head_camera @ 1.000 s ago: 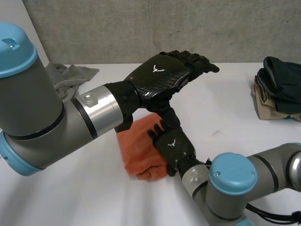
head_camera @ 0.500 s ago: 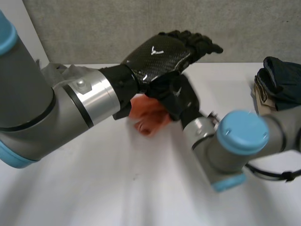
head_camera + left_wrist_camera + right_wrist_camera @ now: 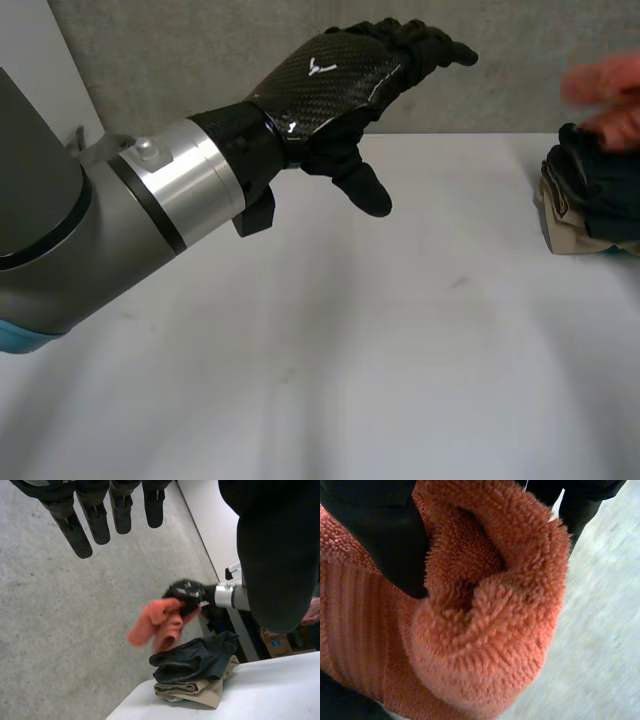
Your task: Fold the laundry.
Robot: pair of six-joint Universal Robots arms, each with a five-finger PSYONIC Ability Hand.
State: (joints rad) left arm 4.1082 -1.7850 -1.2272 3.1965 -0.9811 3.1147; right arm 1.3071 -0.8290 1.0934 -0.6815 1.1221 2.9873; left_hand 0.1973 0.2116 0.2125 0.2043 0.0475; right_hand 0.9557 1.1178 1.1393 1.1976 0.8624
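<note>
Right hand (image 3: 186, 594): fingers curled tight round a bunched orange towel (image 3: 485, 630), held in the air with the folded stack (image 3: 590, 200) just below those fingers. Left hand (image 3: 335, 85): fingers straight and holding nothing, raised over the tabletop (image 3: 330, 370). The looped, fluffy terry is wadded. Lowering it squarely and releasing gently should keep the stack's smooth dark and tan layers aligned.

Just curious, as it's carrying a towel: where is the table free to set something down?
The white table is bare across its middle and near side, from under the left hand to the folded stack. Crowded there: the right hand holds the orange towel above it.
</note>
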